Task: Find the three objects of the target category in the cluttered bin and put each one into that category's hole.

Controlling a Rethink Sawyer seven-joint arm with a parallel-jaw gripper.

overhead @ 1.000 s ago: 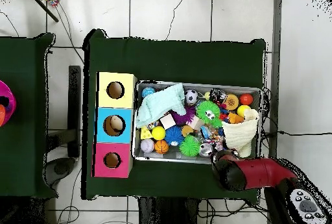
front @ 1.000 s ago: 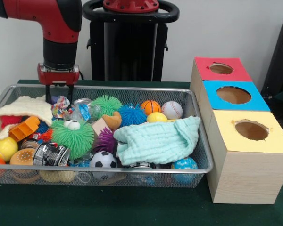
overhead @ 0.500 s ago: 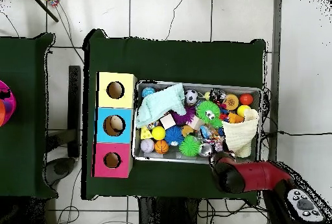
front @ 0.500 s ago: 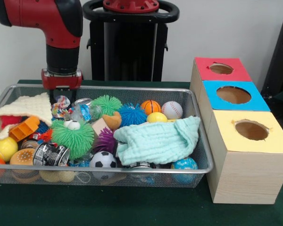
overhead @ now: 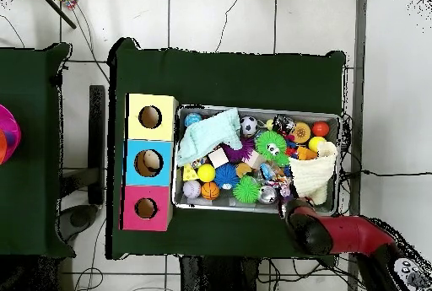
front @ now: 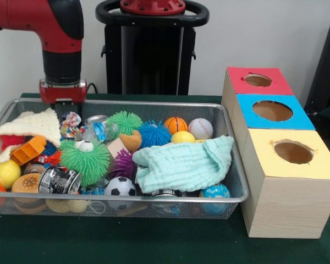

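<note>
The wire mesh bin (front: 154, 103) stands on the green table, full of toys; it also shows in the overhead view (overhead: 257, 109). A crumpled wrapper (front: 70, 122) printed red, blue, yellow and white lies at the bin's far left, beside a cream knitted cloth (front: 30, 125). A clear plastic bottle with a blue label (front: 97, 130) lies just right of it. My gripper (front: 63, 104) hangs at the bin's far rim, above and behind the wrapper and apart from it. The wrapper hides its tips. The yellow-topped hole (front: 293, 152) is in the nearest box to the right of the bin and also shows in the overhead view (overhead: 150, 117).
Blue-topped hole (front: 272, 110) and red-topped hole (front: 258, 80) sit behind the yellow one. A mint cloth (front: 184, 164) covers the bin's right middle. Green spiky balls (front: 85, 159), a soccer ball (front: 120, 187) and a shiny black wrapper (front: 60, 179) crowd the bin.
The arm has hardly moved and stays at the bin's far rim. The colourful wrapper stays in the bin where it lay.
</note>
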